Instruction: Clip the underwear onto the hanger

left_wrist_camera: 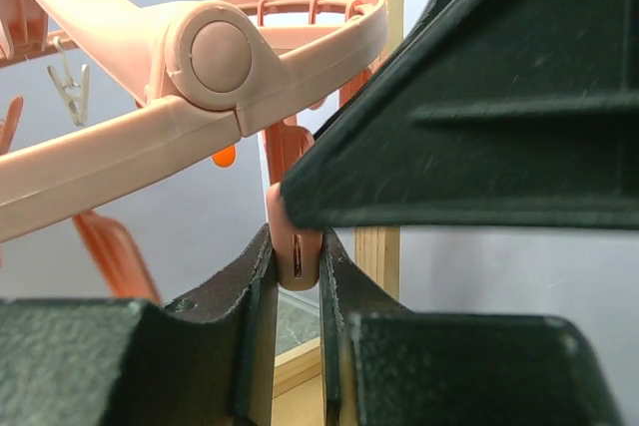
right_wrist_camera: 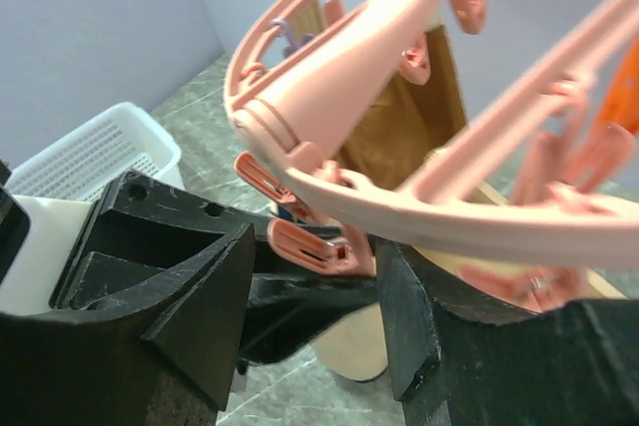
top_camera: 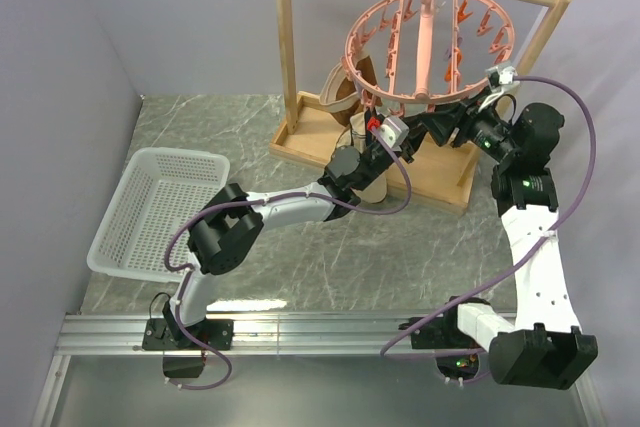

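Observation:
The salmon-pink ring hanger (top_camera: 430, 37) hangs by its hook from the wooden rack. My left gripper (left_wrist_camera: 296, 246) reaches up under the ring's near edge and is shut on the tail of one pink clip peg (left_wrist_camera: 298, 264). From the right, my right gripper (right_wrist_camera: 318, 251) stands open. Its two fingers flank the same peg (right_wrist_camera: 310, 244) and the left gripper's black body just under the ring (right_wrist_camera: 419, 212). The light tan underwear (top_camera: 375, 187) hangs below the two grippers, and its lower edge shows in the right wrist view (right_wrist_camera: 364, 346). Its upper part is hidden, so I cannot tell what holds it.
A darker brown garment (top_camera: 345, 87) hangs at the ring's left side. The wooden rack (top_camera: 288, 47) stands on its base board behind the arms. A white mesh basket (top_camera: 160, 207) sits at the table's left. Grey walls close in on both sides.

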